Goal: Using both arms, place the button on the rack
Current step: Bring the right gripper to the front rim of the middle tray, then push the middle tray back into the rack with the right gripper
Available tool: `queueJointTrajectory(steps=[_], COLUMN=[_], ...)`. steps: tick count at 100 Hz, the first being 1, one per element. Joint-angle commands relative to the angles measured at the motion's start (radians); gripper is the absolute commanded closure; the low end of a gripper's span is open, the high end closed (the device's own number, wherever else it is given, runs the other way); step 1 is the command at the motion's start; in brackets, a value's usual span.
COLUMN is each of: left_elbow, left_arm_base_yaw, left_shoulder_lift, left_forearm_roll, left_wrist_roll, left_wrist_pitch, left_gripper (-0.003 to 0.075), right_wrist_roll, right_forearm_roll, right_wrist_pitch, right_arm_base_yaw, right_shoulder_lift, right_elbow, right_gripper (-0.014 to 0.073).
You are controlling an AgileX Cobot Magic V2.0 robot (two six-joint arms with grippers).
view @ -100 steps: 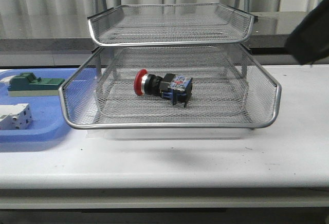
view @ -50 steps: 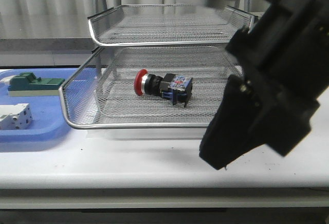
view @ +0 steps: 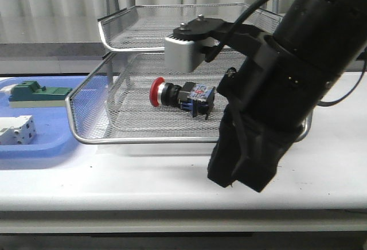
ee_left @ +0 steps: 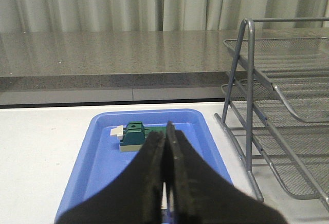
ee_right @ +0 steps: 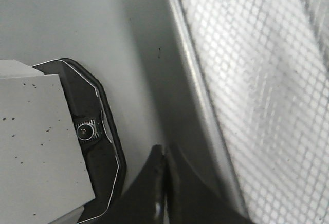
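The button (view: 182,96), red head to the left, lies on its side in the pulled-out middle tray of the silver wire rack (view: 189,141). My right arm fills the right of the front view; its gripper (view: 234,182) points down at the white table just in front of the tray's right front rim, with nothing in it. In the right wrist view that gripper (ee_right: 164,153) is shut, beside the rack's rim and mesh (ee_right: 257,80). Over the blue tray (ee_left: 92,157), my left gripper (ee_left: 165,132) is shut and empty, with the rack's rod frame (ee_left: 250,80) to one side.
At the table's left the blue tray (view: 34,147) holds a green block (view: 37,92) and a white terminal block (view: 16,129). The green block (ee_left: 134,135) sits just beyond my left fingertips. A black-edged camera housing (ee_right: 87,130) shows in the right wrist view.
My right arm has swung in from the upper right and come down in front of the rack, shifting left. The button has not moved.
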Motion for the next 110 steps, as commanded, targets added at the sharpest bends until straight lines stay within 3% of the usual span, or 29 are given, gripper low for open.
queueJointTrajectory(steps=[1,61,86,110], left_elbow=[-0.029,-0.029,-0.029,-0.029], left_arm_base_yaw=[0.002,0.002,0.002,0.002], left_shoulder_lift=[0.007,0.007,0.007,0.007], left_forearm_roll=[-0.008,-0.008,-0.008,-0.008], left_wrist_roll=[-0.011,-0.011,-0.011,-0.011], left_wrist_pitch=[-0.058,-0.058,-0.058,-0.058], left_gripper=[0.0740,0.0740,0.0740,0.0740], right_wrist_roll=[-0.013,-0.013,-0.013,0.023], right_forearm_roll=[-0.012,-0.050,-0.050,-0.047], right_wrist_pitch=[-0.049,-0.090,-0.112,0.005], right_arm_base_yaw=[-0.002,-0.225,-0.258,-0.260], right_shoulder_lift=[-0.015,0.075,0.075,0.063], right_elbow=[-0.049,-0.207,-0.258,-0.290], right_gripper=[0.0659,0.0659,0.0659,0.0659])
